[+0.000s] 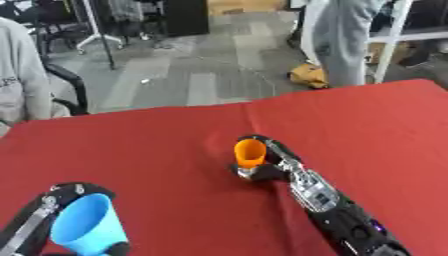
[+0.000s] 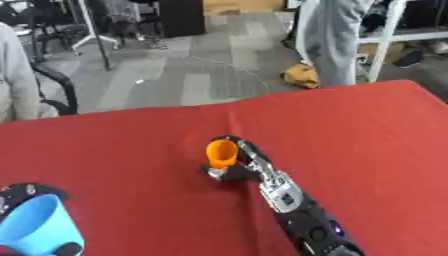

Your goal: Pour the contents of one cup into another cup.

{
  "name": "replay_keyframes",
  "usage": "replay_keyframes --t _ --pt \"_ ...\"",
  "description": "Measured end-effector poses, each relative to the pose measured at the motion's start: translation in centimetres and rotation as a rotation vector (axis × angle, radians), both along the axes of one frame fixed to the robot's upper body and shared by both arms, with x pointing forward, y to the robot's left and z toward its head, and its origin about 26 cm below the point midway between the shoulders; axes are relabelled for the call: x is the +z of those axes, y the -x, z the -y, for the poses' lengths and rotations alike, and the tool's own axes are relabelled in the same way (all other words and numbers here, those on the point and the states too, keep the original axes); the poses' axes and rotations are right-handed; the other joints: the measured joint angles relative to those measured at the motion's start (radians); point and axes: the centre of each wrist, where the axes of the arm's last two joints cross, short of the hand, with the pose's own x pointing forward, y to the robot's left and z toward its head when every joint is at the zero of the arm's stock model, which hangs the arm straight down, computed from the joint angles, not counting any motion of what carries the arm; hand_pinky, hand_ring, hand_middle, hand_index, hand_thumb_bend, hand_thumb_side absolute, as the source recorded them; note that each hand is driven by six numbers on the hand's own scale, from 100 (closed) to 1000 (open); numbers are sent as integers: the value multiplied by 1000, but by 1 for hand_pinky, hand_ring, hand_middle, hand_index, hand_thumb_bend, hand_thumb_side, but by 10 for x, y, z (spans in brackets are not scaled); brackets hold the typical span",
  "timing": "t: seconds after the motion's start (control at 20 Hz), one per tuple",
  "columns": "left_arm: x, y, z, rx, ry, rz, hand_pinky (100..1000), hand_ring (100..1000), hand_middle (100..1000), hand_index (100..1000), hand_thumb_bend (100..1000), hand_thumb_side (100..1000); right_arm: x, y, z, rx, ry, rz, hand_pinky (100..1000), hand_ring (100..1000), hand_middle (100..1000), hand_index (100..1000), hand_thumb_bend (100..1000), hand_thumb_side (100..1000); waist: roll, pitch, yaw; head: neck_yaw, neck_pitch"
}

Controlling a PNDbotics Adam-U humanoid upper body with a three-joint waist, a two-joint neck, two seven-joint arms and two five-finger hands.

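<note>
Your right hand (image 1: pixel 262 167), black with silver joints, has its fingers curled around a small orange plastic cup (image 1: pixel 249 152) near the middle of the red cloth-covered table (image 1: pixel 157 150), mouth tilted toward you. Your left hand (image 1: pixel 52 210), at the lower left corner, wraps its fingers around a larger light blue plastic cup (image 1: pixel 86 226), well apart from the orange one.
</note>
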Motion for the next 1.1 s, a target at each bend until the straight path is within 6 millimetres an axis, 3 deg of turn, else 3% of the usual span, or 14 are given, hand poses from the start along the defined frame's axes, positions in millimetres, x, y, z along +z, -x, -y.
replay_keyframes --t 0.2,0.35,0.8,1.1 --pt "0 0 0 -1 0 0 509 419 471 689 513 100 0 0 -1 0 -2 -2 723 587 664 804 420 100 0 0 0 -2 0" --pt "0 0 0 -1 0 1 509 419 470 689 515 100 0 0 -1 1 -3 -2 700 541 623 769 343 100 0 0 0 -3 0" --pt "1 1 0 -3 0 5 508 419 469 688 515 100 3 0 -3 4 -7 8 690 528 616 765 287 100 -1 0 -6 -3 -8" --pt "1 1 0 -10 -6 7 508 419 469 687 512 100 26 0 -2 23 14 77 690 528 615 765 292 100 -7 -1 -15 -1 -8"
